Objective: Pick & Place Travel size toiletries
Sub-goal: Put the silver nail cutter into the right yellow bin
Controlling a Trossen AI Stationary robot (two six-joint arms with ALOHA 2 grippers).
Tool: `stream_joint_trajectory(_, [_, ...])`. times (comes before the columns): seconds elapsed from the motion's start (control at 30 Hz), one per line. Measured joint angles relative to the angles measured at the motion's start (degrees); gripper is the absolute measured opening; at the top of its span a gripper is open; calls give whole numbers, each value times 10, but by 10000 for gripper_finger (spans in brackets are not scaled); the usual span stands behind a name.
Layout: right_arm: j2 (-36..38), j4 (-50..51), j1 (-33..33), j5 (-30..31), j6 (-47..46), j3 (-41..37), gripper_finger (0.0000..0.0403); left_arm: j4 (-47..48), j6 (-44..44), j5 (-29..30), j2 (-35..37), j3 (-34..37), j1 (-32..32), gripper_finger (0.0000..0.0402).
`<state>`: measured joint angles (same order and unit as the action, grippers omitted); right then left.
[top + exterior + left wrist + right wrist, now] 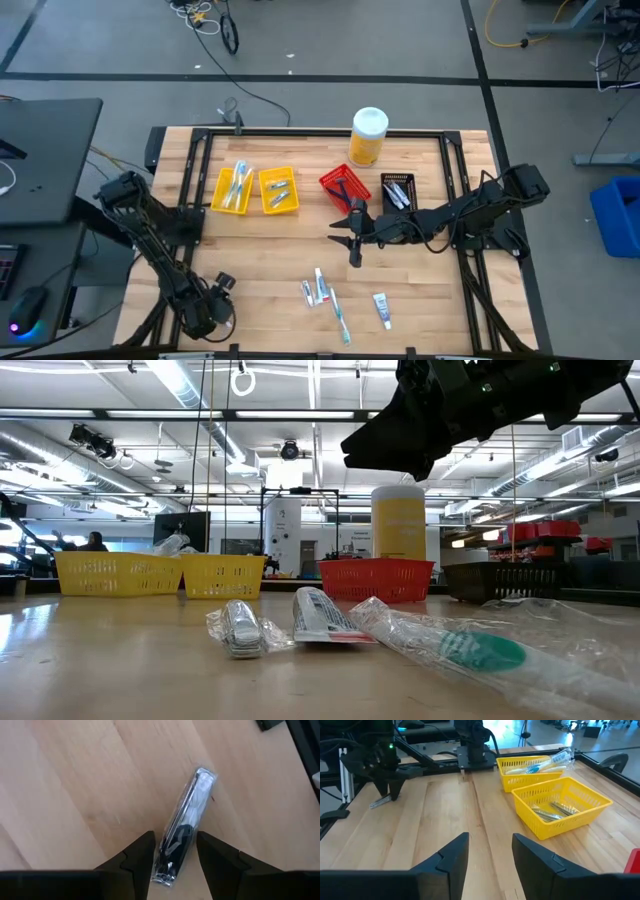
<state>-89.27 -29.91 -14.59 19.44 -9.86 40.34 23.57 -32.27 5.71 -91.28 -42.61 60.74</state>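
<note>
A silvery packet with a dark item inside [192, 805] lies flat on the table near its near left corner; in the right wrist view the packet [381, 802] sticks out below my left gripper [387, 787]. My left gripper [175, 840] is open and low over it, one finger on each side of the packet's end, neither plainly touching. My right gripper [490, 842] is open and empty, hovering over the middle of the table [352, 240]. Near the front edge lie another packet [308, 292], a toothpaste tube [320, 288], a wrapped toothbrush [338, 315] and a second tube [382, 310].
Along the far half stand two yellow bins [232, 190] [278, 190] with items inside, a red bin [345, 187] and a black bin [397, 190]. A yellow canister with a white lid [368, 135] stands behind them. Bare wood lies between the bins and the loose items.
</note>
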Motion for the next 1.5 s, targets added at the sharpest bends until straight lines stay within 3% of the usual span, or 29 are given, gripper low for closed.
stream_joint_trajectory(0.43, [0,0,0,0,0,0,146,2,-9,38,-1,-2,0,64])
stream_joint_trajectory(0.6, [0,0,0,1,0,0,156,26,27,169,-8,-29,-9,75])
stream_joint_trajectory(0.73, [0,1,0,20,0,0,162,83,-9,255,-6,-68,-33,73])
stream_joint_trajectory(0.97, [0,4,0,25,0,0,155,150,-23,342,-5,-113,-137,62])
stream_joint_trajectory(1.13, [0,5,0,25,0,0,146,148,13,324,-3,-128,-229,81])
stream_joint_trajectory(1.33, [0,7,0,25,0,0,148,154,43,321,-3,-150,-338,61])
stream_joint_trajectory(1.5, [0,15,0,25,3,0,157,171,107,320,-2,-176,-427,67])
